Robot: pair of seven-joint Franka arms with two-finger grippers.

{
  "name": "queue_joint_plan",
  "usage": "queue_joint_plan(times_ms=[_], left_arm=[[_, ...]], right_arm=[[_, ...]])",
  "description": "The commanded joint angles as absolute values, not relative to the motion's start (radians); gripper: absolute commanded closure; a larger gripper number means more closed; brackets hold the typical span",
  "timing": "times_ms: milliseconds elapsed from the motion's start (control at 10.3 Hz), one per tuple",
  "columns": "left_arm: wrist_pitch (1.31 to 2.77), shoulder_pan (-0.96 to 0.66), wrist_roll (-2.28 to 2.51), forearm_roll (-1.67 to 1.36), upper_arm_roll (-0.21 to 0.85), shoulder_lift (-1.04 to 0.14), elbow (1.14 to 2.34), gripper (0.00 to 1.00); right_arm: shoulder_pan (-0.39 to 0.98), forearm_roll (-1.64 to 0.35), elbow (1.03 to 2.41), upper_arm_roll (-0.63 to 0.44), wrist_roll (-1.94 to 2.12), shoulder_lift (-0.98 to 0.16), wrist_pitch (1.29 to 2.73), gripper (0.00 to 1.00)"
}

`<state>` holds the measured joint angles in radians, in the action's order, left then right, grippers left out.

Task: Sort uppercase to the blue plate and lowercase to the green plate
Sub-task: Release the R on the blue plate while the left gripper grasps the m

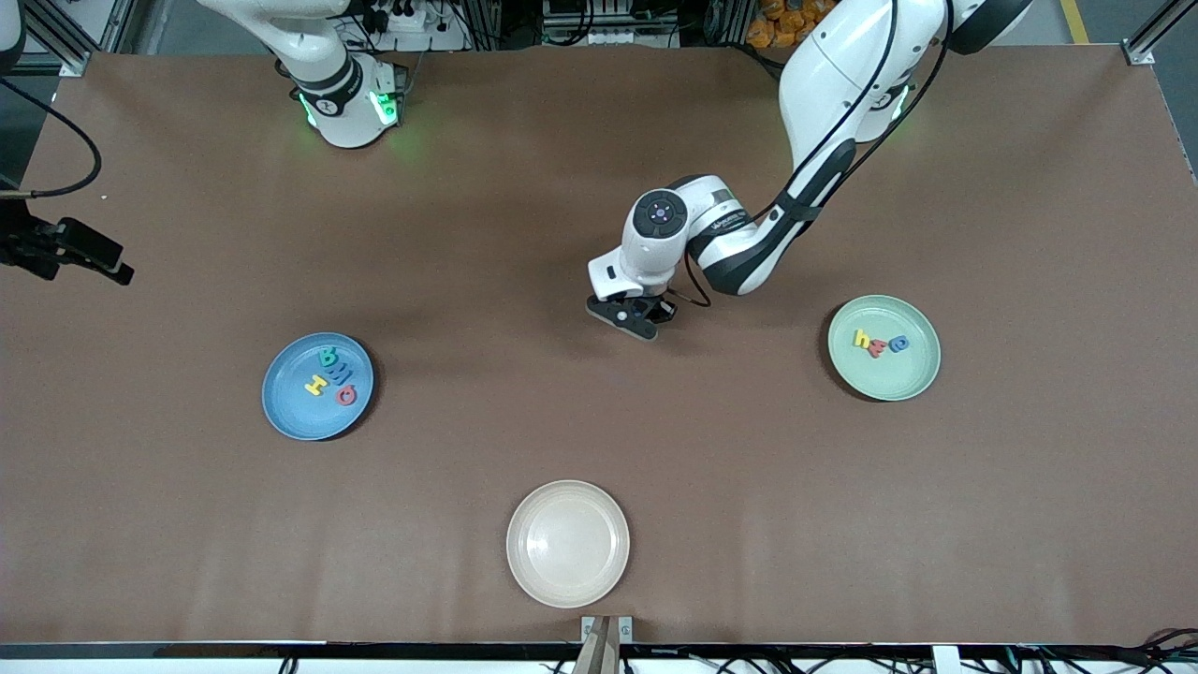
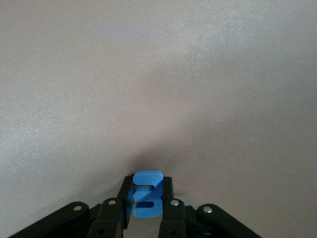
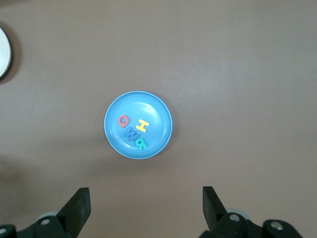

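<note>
- Down at the middle of the brown surface [image 1: 599, 449], the left pincer [image 1: 636, 316] sits low, clenched on a small blue foam lowercase letter [image 2: 147, 194] pinched between its black fingers [image 2: 171, 218].
- That blue letter shows only in the left wrist view; from the front camera the pincer hides it.
- The round medium-blue plate [image 1: 281, 412] lies toward the right arm's end of the surface and carries four capital letters close together: a yellow foam H [image 1: 316, 384], a red foam Q [image 1: 346, 395], a blue foam M [image 1: 339, 372] and a teal foam R [image 1: 328, 356].
- The round pale mint-green plate [image 1: 889, 379] lies toward the left arm's end and holds three small letters in a row: a yellow foam h [image 1: 862, 339], a red foam letter [image 1: 878, 347] and a blue rounded foam letter [image 1: 898, 344].
- A round cream plate [image 1: 567, 543] sits nearer to the front camera than both coloured plates, between them.
- The right pincer [image 3: 146, 208] waits high over the blue plate, released, its fingers spread wide with nothing between them.
</note>
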<state>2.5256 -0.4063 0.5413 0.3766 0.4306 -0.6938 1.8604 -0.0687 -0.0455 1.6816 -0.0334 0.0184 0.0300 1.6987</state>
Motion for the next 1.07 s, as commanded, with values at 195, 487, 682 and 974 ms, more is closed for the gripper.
queue_joint_plan(times_ms=[195, 487, 682, 974], left_arm=[[2.504, -0.391, 0.537, 0.403, 0.437, -0.677, 1.862, 0.9], [2.386, -0.315, 0.499, 0.39, 0.439, -0.609, 1.868, 1.0], [2.227, -0.234, 0.346, 0.324, 0.44, -0.545, 1.868, 1.0], [2.016, -0.076, -0.02, 0.301, 0.42, -0.485, 1.87, 1.0]], right_arm=[[-0.006, -0.031, 1.635, -0.067, 0.029, 0.014, 1.655, 0.0], [0.003, -0.034, 1.631, -0.067, 0.028, 0.014, 1.655, 0.0], [0.003, -0.034, 1.628, -0.067, 0.028, 0.014, 1.655, 0.0], [0.005, -0.038, 1.618, -0.063, 0.025, 0.014, 1.654, 0.0]])
